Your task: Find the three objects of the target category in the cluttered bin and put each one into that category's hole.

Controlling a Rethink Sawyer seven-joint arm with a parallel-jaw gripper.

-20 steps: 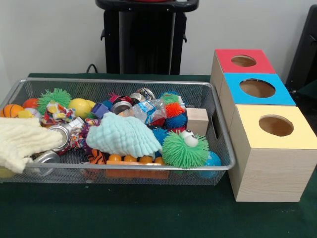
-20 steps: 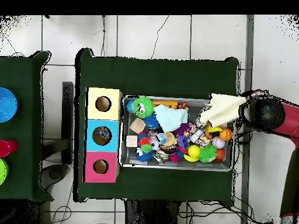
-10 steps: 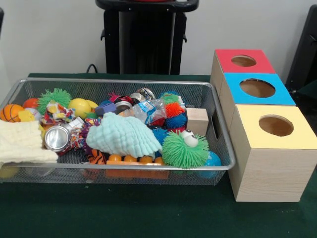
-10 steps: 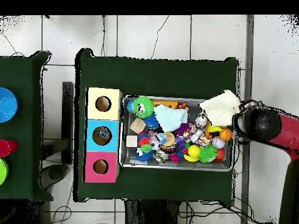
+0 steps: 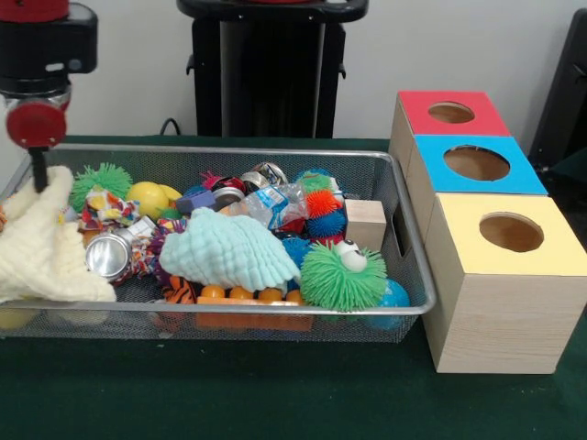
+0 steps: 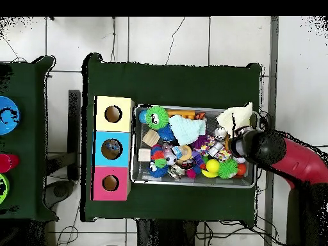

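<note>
A wire mesh bin (image 5: 229, 149) (image 6: 192, 184) holds a jumble of toys, cloths and cans. My gripper (image 5: 40, 181) (image 6: 243, 128) hangs over the bin's left end in the front view, shut on a cream cloth (image 5: 37, 247) (image 6: 234, 118). The cloth is pulled up into a peak and hangs inside the rim. Right of the bin stand three wooden boxes, each with a round hole on top: yellow (image 5: 541, 252) (image 6: 113, 102), blue (image 5: 518, 179) (image 6: 102, 148) and red (image 5: 417, 110) (image 6: 99, 182).
In the bin lie a mint cloth (image 5: 229, 249), a green spiky ball with eyes (image 5: 341, 277), a wooden block (image 5: 365, 223), a crushed can (image 5: 108, 254), a yellow ball (image 5: 147, 197) and another green spiky ball (image 5: 101, 179). Dark green cloth (image 5: 275, 394) covers the table.
The arm has swung in from outside the bin to above its end. The cream cloth came with it, rising from a flat drape into a peak.
</note>
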